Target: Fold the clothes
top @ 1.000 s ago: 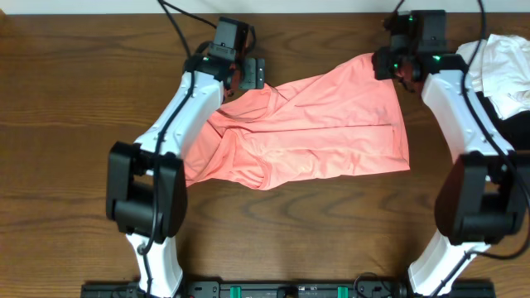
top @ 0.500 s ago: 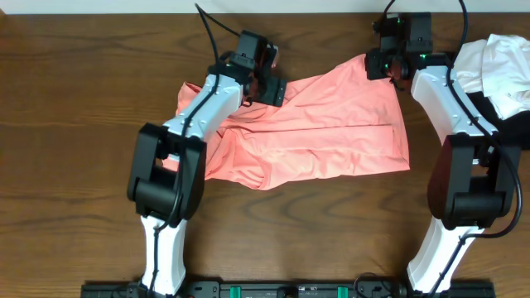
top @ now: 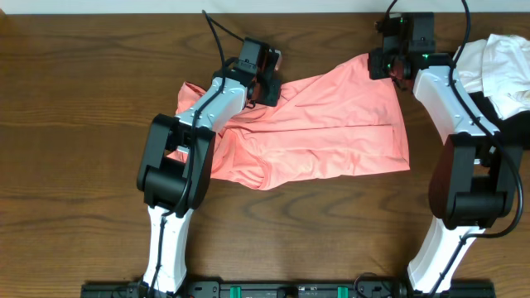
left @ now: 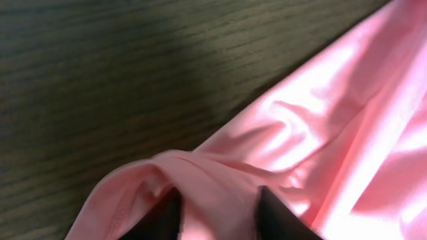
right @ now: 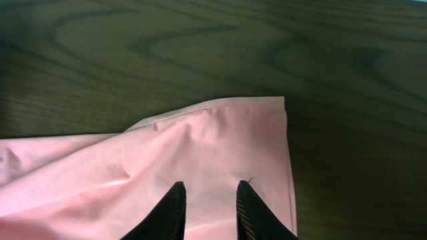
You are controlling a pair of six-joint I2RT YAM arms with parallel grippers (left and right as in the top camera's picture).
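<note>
1. While the shirt (top: 315, 124) lies spread across the middle of the worktop (top: 74, 165), wrinkled and partly doubled over at its left end, we see both arms reaching to its far edge.
2. We find the left gripper (left: 223, 200) at the far left part of that edge. It has narrowed around a raised fold of pink fabric that bulges between its fingers (left: 163, 217), and it is closing on the shirt.
3. We find the right gripper (right: 211, 193) at the far right corner. Its fingers sit close together with a small gap, and flat fabric shows between them. It is not gripping yet.
4. White garments (top: 507, 58) lie at the right edge, apart from the shirt.
</note>
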